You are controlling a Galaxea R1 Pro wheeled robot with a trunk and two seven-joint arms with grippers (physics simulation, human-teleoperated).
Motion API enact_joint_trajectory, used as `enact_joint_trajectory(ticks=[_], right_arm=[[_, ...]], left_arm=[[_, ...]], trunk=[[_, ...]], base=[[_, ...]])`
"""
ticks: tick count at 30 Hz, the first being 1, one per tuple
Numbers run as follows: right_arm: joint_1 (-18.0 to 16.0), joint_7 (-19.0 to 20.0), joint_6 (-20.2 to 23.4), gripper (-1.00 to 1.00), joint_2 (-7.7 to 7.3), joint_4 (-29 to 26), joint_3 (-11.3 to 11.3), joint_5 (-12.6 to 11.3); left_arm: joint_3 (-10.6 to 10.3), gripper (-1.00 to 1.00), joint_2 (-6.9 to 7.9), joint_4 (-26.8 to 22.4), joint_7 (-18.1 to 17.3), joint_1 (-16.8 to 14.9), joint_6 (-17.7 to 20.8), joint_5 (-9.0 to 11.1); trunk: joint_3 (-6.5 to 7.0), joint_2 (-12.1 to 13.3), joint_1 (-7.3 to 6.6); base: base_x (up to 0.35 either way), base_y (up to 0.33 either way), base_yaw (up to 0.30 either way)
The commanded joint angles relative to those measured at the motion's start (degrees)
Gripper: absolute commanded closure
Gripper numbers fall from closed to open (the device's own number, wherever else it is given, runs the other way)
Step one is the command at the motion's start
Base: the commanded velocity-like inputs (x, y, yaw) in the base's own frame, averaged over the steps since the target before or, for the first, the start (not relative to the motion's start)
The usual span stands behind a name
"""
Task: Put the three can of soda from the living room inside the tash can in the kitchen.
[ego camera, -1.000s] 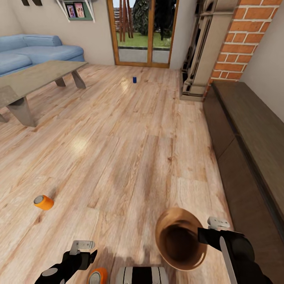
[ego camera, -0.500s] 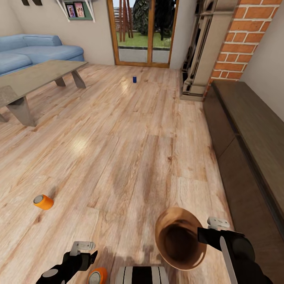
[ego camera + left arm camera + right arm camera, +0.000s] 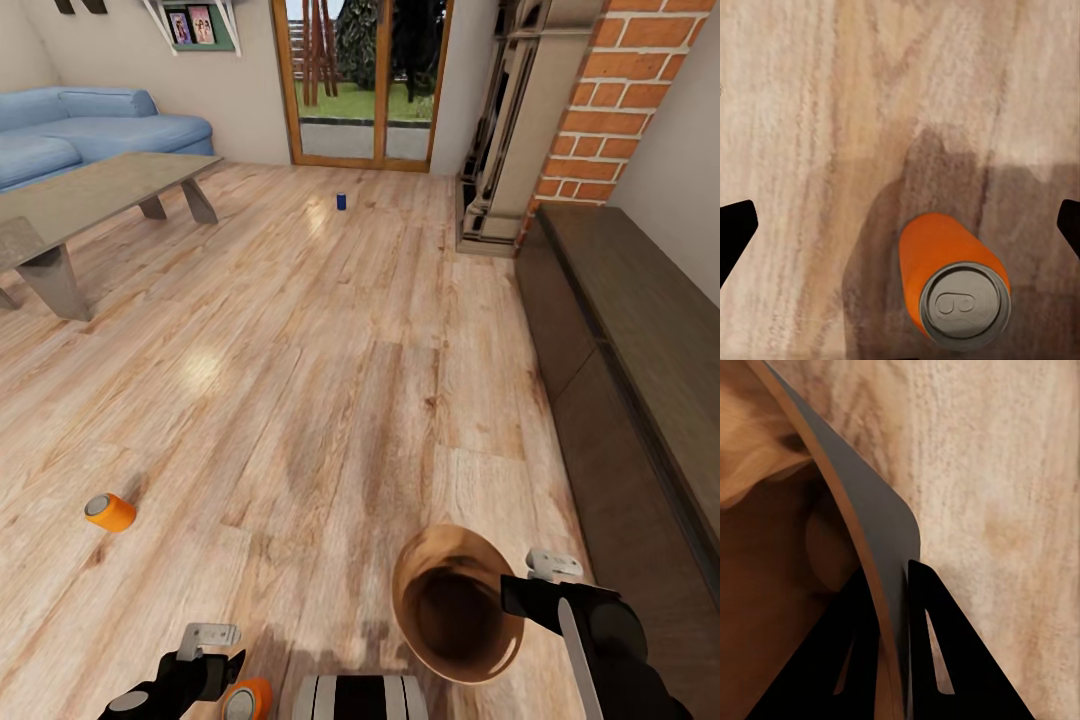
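We are seeing the right pincer (image 3: 894,607) pinching the tash can (image 3: 455,605) rim, lower right. Left pincer (image 3: 900,225) is gaping wide over an orange can (image 3: 949,281); another orange can (image 3: 110,512) is standing left, and what looks like the blue can (image 3: 341,201) is standing far up.

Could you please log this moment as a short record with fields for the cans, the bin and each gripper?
near orange can: upright on floor under the open left gripper
second orange can: upright on floor, further left
blue can: upright, near glass doors
trash can: wall pinched by right gripper, no cans visible inside
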Motion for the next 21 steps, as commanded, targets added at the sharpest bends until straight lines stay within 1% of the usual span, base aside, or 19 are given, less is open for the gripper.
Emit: enact_joint_trajectory(ticks=[1,7,21], right_arm=[[0.0,0.2,0.0,1.00,0.00,0.0,0.0,-1.0],[0.0,0.3,0.0,1.00,0.02,0.0,-0.2,-1.0],[0.0,0.3,0.0,1.00,0.10,0.0,-0.4,-1.0]], left_arm=[[0.0,-1.00,0.01,0.0,0.0,0.0,0.0,0.0],[0.1,-1.00,0.06,1.5,0.0,0.0,0.0,-0.4],[0.0,-1.00,0.05,1.7,0.4,0.0,0.1,-0.7]], trunk=[[0.00,0.0,0.00],[0.00,0.0,0.00],[0.00,0.0,0.00]], base=[[0.000,0.000,0.000],[0.000,0.000,0.000],[0.000,0.000,0.000]])
